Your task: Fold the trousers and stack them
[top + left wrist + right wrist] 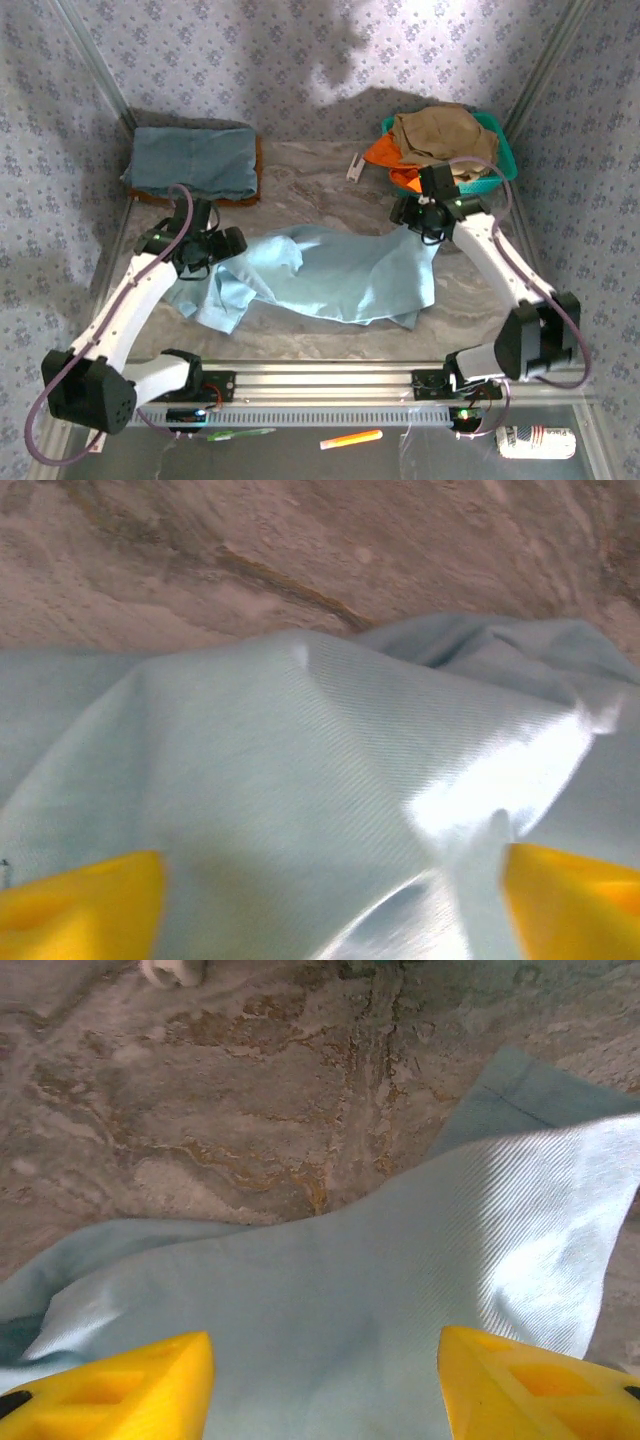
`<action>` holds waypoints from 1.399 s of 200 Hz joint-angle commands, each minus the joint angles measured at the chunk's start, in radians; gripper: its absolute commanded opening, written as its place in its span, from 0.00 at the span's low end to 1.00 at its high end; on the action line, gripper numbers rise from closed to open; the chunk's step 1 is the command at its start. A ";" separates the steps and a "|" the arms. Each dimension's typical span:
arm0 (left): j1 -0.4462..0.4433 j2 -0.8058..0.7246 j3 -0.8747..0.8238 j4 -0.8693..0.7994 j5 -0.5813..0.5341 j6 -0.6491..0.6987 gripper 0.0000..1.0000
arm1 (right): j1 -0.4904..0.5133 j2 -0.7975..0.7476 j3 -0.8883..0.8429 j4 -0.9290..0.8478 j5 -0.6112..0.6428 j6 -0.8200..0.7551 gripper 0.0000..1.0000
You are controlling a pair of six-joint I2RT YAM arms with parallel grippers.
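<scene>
The pale grey-blue trousers (340, 275) lie crumpled and spread across the middle of the marble table (320, 170). My left gripper (215, 245) is above their left end. In the left wrist view its yellow fingers (80, 910) stand wide apart, open, over a raised fold of the trousers (300, 760). My right gripper (420, 215) is at the trousers' far right corner. It is open too, with its fingers (120, 1390) spread over the flat cloth (350, 1290) near a hem edge.
A folded blue-grey garment (195, 160) lies at the back left on a brown one. A teal basket (505, 150) at the back right holds tan and orange garments. A small white object (357, 165) sits on the table behind the trousers.
</scene>
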 commanded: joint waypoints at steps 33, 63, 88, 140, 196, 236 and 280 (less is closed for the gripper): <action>-0.150 -0.363 -0.062 -0.326 -0.130 -0.128 0.99 | 0.046 -0.310 -0.244 -0.089 0.006 0.015 0.65; -0.364 -0.441 -0.189 -0.386 -0.231 -0.375 0.99 | 0.073 -0.376 -0.294 -0.106 -0.021 0.031 0.66; -0.528 -0.410 -0.222 -0.442 -0.423 -0.650 0.99 | 0.118 -0.394 -0.333 -0.107 -0.034 0.090 0.66; -0.537 -0.383 -0.444 -0.257 -0.494 -0.839 0.99 | 0.127 -0.509 -0.506 -0.152 -0.045 0.206 0.79; -0.534 -0.429 -0.563 -0.121 -0.528 -0.783 0.89 | -0.012 -0.612 -0.742 -0.008 -0.230 0.315 0.83; -0.533 -0.463 -0.638 -0.012 -0.567 -0.737 0.59 | -0.138 -0.623 -0.824 0.127 -0.322 0.341 0.84; -0.521 -0.483 -0.644 0.038 -0.615 -0.684 0.15 | -0.243 -0.669 -0.822 0.112 -0.362 0.311 0.39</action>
